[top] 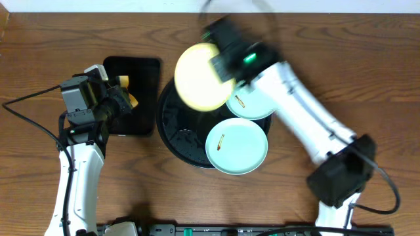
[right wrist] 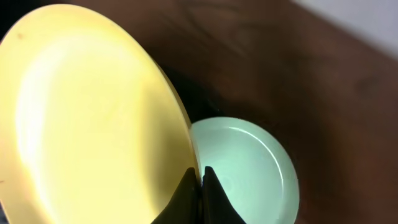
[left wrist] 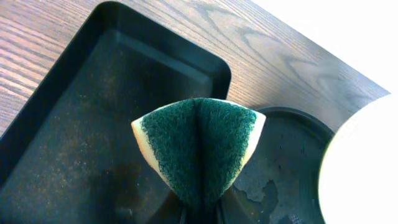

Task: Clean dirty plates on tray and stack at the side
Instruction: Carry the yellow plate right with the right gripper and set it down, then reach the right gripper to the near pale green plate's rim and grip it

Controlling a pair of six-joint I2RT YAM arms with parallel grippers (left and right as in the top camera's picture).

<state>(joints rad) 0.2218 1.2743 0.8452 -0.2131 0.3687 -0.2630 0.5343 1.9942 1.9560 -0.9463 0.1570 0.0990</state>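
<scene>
- the pale yellow round plate is held up at a tilt over the far left part of the large round black tray, not lying flat in it.
- the right hand is clenched on that plate's rim, pinching the thin edge. the overhead view shows this arm blurred.
- the left hand is clenched on a folded sponge, green scouring face outward with yellow backing. it hangs over the small rectangular black tray, beside the round tray and apart from the yellow plate.
- two pale mint-green round plates lie flat. one sits at the near right of the round tray, overhanging its rim, with an orange-brown speck. the other is partly hidden under the right arm and also carries a speck.
- the step in hand looks like moving the first plate off the tray toward the open desk. nothing is stacked yet on the wooden desk.
- the next move calls for setting the yellow plate down on the desk at the far right while the left hand keeps the sponge over the small tray.
- the pinch is only on the rim, so a hard push could pivot the plate. a gentle set-down seems safer.
</scene>
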